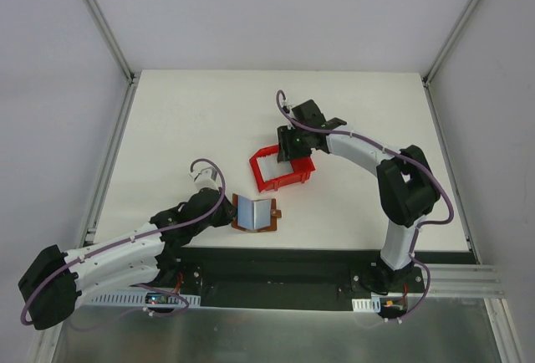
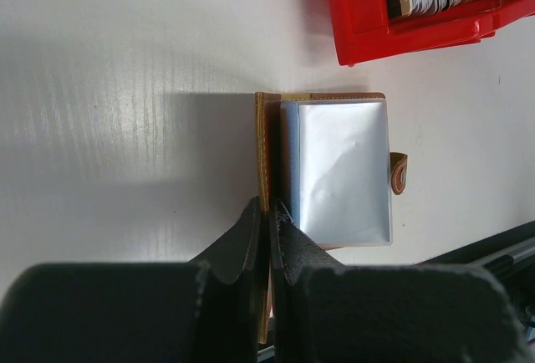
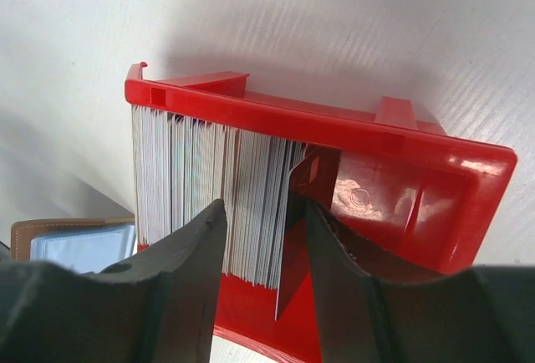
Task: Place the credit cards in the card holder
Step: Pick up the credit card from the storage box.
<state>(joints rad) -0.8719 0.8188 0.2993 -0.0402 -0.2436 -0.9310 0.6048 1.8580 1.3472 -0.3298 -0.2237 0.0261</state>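
The right pincer [image 3: 263, 206] hung nose-down in the red tray [image 3: 334, 125]. Its two black fingers [image 3: 196, 254] stood part-way apart and straddled several of the credit cards [image 3: 180, 179]; whether they pressed on those cards or only flanked them could not be told. The cards stood on edge in a tight row at one end of the tray, pale white to grey, and the card at the open end of the row leaned away from the rest. Any print on the card edges was too small to read, and a round moulded mark [image 3: 359, 198] on the tray's bare inside was too faint to make out.

The left pincer [image 2: 266, 210] was closed tight on the upright brown cover flap of the card holder [image 2: 343, 171]. The holder lay open near the tray, on the side toward the arm bases and not touching it. Its glossy grey-blue sleeve faced up, and a brown snap tab [image 2: 399, 172] stuck out from one edge; nothing legible showed on it.

The worktop [image 1: 192, 120] under the tray was matte white with a faint ridged grain. A black strip [image 1: 276, 267] ran along its edge, beyond the holder as seen from the tray. Plain pale grey panels [image 1: 276, 12] closed in the space behind and to both sides of the tray, joined by aluminium rails [image 1: 104, 24]
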